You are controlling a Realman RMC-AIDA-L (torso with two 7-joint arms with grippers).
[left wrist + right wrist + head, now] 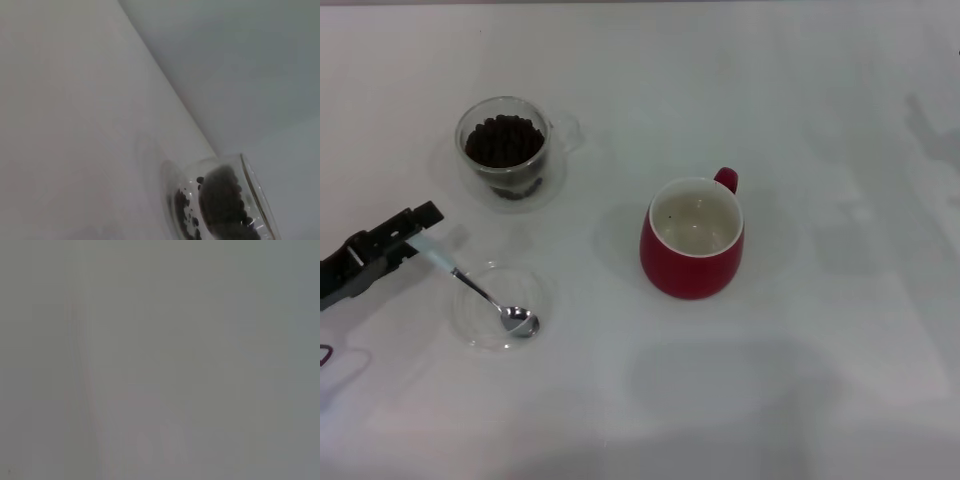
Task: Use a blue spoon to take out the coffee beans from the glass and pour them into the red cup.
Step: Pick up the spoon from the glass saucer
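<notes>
The glass (508, 150) stands at the back left, filled with dark coffee beans (504, 140); it also shows in the left wrist view (220, 205). The red cup (694, 238) stands near the middle, its white inside holding only a speck or two. The blue spoon (480, 288) lies with its metal bowl in a shallow clear dish (500, 306) and its pale handle pointing up to the left. My left gripper (417, 233) is at the handle's end and is still almost fully open. My right gripper is out of view.
The white table (820, 380) carries nothing else. The right wrist view shows only a blank grey surface.
</notes>
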